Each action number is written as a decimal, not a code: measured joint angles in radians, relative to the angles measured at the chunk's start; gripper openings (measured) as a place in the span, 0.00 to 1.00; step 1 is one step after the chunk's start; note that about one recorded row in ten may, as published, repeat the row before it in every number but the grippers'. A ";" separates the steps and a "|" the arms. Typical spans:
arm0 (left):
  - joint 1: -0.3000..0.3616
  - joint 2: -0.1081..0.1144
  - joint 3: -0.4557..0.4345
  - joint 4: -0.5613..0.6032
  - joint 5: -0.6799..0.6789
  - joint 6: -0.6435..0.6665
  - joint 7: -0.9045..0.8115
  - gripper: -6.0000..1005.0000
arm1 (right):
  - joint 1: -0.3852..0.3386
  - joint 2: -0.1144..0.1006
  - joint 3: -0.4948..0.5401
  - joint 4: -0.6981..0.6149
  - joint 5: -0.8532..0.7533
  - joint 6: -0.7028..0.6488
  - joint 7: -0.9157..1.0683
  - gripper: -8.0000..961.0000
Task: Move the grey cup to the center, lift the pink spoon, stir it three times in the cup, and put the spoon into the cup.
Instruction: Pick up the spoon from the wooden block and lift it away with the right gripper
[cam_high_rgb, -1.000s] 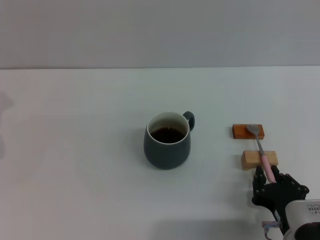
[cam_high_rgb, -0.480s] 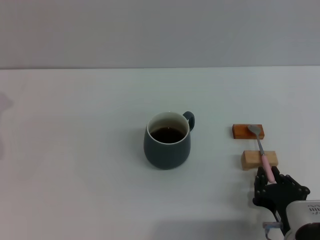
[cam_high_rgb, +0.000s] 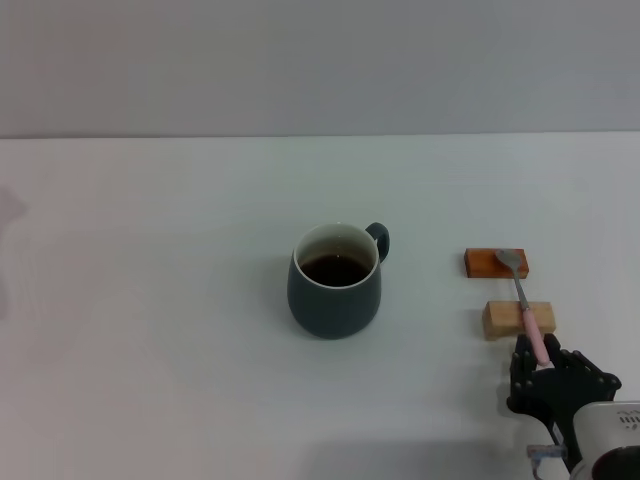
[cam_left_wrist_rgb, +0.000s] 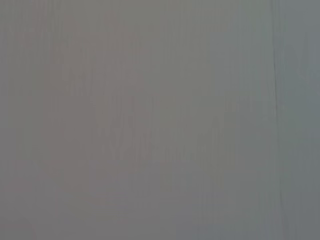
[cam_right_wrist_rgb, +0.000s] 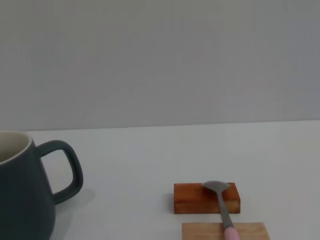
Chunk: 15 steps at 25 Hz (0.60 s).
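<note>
Head view: grey cup (cam_high_rgb: 335, 283) sits upright mid-table (cam_high_rgb: 150, 300), dark liquid inside, handle pointing away and to the right. Well to its right, two small wooden blocks in a row: reddish-brown block (cam_high_rgb: 496, 263) farther back, tan block (cam_high_rgb: 518, 320) nearer the robot. Pink spoon (cam_high_rgb: 524, 301) lies across both, metal bowl on the reddish-brown block, neck over the tan one, pink handle running toward the robot. Right gripper (cam_high_rgb: 545, 362) is low at the near right edge of the table, black fingers (cam_high_rgb: 520, 360) standing either side of the pink handle's end. Handle tip sits between them; can't tell whether they actually pinch it or only flank it. Left gripper not visible.

Left wrist view: flat grey surface only, no objects, no fingers.

Right wrist view: cup (cam_right_wrist_rgb: 30, 192) at the edge with handle facing the blocks. Reddish-brown block (cam_right_wrist_rgb: 206, 198) behind, tan block (cam_right_wrist_rgb: 225, 231) in front and cut off by the frame. Spoon (cam_right_wrist_rgb: 223, 209) bowl rests on the back block, pink handle starts over the tan one. Own fingers not shown.
</note>
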 joint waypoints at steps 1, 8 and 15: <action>0.000 -0.001 0.000 0.000 0.000 0.001 0.000 0.00 | 0.000 0.000 0.000 0.000 0.000 0.001 0.000 0.24; 0.000 -0.001 0.000 0.000 0.000 0.003 0.000 0.00 | 0.005 -0.003 0.000 0.000 0.000 0.004 -0.005 0.24; 0.000 -0.001 0.000 -0.002 0.000 0.009 -0.001 0.00 | 0.009 -0.003 0.000 0.003 0.000 0.005 -0.014 0.23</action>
